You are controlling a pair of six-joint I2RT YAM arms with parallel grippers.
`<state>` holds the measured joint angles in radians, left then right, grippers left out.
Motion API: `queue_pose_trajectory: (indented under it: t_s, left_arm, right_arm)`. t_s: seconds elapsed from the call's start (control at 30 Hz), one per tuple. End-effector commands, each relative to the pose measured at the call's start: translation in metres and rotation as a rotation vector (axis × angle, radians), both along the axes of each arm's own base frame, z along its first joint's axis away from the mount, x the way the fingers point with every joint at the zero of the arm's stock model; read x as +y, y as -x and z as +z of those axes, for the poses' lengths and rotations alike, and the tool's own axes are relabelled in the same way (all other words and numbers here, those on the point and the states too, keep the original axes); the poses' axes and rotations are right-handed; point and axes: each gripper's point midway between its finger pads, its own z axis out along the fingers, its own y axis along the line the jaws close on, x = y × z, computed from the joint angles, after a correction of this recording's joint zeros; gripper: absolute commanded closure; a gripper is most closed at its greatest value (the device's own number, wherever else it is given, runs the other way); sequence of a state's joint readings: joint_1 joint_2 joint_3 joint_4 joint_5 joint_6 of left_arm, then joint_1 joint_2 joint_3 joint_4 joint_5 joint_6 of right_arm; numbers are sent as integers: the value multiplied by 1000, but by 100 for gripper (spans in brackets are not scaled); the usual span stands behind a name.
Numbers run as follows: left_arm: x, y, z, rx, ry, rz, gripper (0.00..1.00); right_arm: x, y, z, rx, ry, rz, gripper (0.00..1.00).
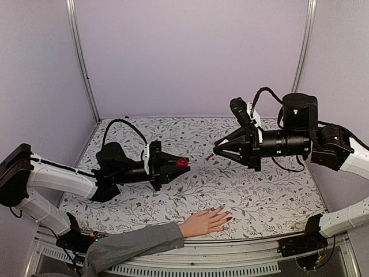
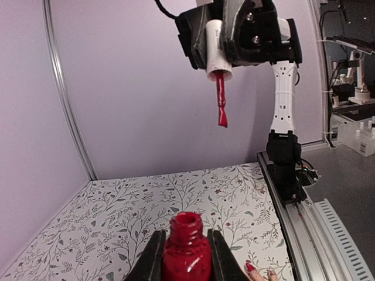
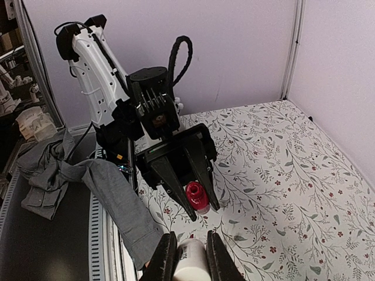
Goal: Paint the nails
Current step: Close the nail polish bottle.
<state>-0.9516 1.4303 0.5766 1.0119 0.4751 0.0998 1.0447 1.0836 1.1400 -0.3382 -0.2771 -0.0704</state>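
A pale hand (image 1: 203,223) in a grey sleeve (image 1: 135,242) lies flat at the table's near edge, fingers pointing right. Some of its nails (image 1: 229,219) are glossy red; one red nail (image 2: 250,267) shows in the left wrist view. My left gripper (image 1: 183,163) is shut on an open red polish bottle (image 2: 187,252), held above the table left of centre. My right gripper (image 1: 214,151) is shut on the white cap (image 3: 190,260), and its red brush (image 2: 221,99) hangs in the air to the right of the bottle's mouth (image 3: 197,196).
The table has a floral cover (image 1: 253,190), with purple walls on three sides. Metal posts (image 1: 81,57) stand at the back corners. A slotted rail (image 1: 190,262) runs along the near edge, under the sleeve.
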Motion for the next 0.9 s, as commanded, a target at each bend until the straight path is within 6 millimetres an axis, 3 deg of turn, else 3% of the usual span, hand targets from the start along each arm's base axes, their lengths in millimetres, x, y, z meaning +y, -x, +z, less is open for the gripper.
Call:
queue_pose_trajectory:
  t_s: [0.0,0.87]
  left_arm:
    - [-3,17,9,-42,24,-65,100]
    - [-38,28,3,6,2,-134,100]
  right_arm:
    - [10,14,6,-41,33,118,100]
    - [32,12,-9,-76,103,168,100]
